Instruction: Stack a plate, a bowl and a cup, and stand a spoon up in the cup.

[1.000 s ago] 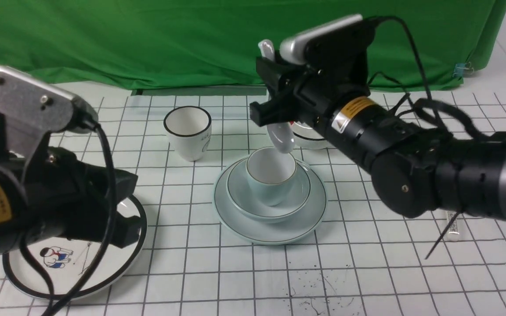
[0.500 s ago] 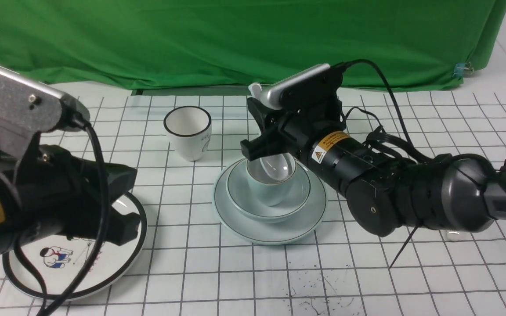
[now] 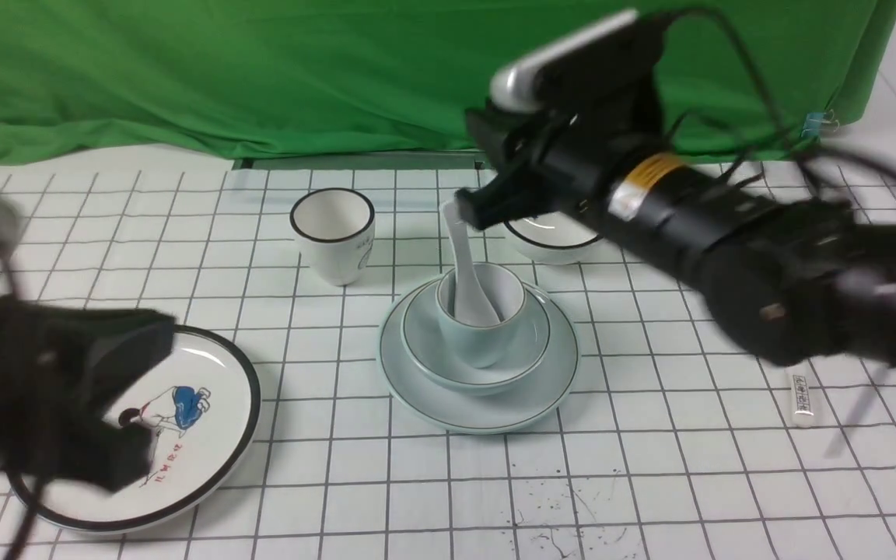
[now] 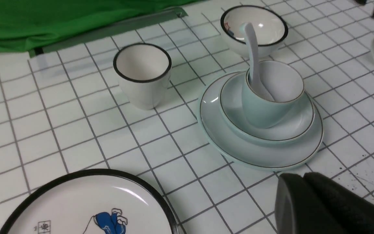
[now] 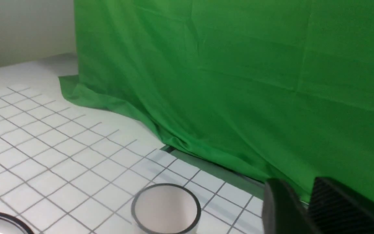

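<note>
The pale plate (image 3: 479, 408) holds the pale bowl (image 3: 425, 354), and the pale cup (image 3: 487, 342) stands in the bowl. The plain white spoon (image 3: 460, 249) stands in the cup with its handle leaning up and left. The stack also shows in the left wrist view: plate (image 4: 226, 143), bowl (image 4: 291, 126), cup (image 4: 258, 110), spoon (image 4: 252, 48). My right gripper (image 3: 479, 211) is open and empty, just above and right of the spoon's handle, apart from it. Its upper finger stands against the green cloth. My left gripper (image 4: 304, 177) is shut and empty, held up at the front left.
A black-rimmed white cup (image 3: 333, 233) stands back left. A black-rimmed cartoon bowl (image 3: 553, 233) sits behind the stack. A black-rimmed cartoon plate (image 3: 207, 420) lies front left under my blurred left arm (image 3: 36, 381). A printed spoon (image 3: 803, 397) lies at the right. A green cloth (image 3: 339, 70) hangs at the back.
My right gripper lowered the spoon into the cup, let it go and rose up and back. The left arm drew back to the left.
</note>
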Controlling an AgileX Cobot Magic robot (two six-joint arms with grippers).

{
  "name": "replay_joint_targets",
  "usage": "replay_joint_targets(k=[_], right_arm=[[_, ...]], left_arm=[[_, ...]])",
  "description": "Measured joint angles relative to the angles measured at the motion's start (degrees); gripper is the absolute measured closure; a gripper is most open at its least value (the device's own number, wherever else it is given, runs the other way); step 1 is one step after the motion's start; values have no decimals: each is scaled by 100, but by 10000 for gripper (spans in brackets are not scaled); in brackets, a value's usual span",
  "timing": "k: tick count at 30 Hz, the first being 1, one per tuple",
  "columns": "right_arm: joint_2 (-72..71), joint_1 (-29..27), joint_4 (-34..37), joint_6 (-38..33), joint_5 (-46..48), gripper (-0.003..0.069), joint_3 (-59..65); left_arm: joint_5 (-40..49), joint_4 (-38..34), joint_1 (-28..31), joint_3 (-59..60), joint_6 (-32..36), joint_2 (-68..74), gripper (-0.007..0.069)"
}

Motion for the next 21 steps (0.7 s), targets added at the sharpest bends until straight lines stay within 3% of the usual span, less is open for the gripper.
replay_joint_targets(k=[1, 3, 7, 11, 21], right_arm=[[-449, 0, 6, -90, 651, 606, -6], [-900, 2, 6, -189, 1344, 641, -6], [-1803, 6, 0, -330, 2406, 648, 78], [-2737, 6, 0, -427, 2621, 648, 595], [-4689, 6, 0, -777, 2703, 644, 1751]], left_arm=[[141, 90, 0, 191, 0, -438, 656], [295, 216, 0, 479, -50, -934, 656], [436, 299, 0, 982, -226, -1896, 656], [456, 402, 0, 1129, -268, -2664, 656], [468, 530, 0, 1129, -96, -2919, 656]])
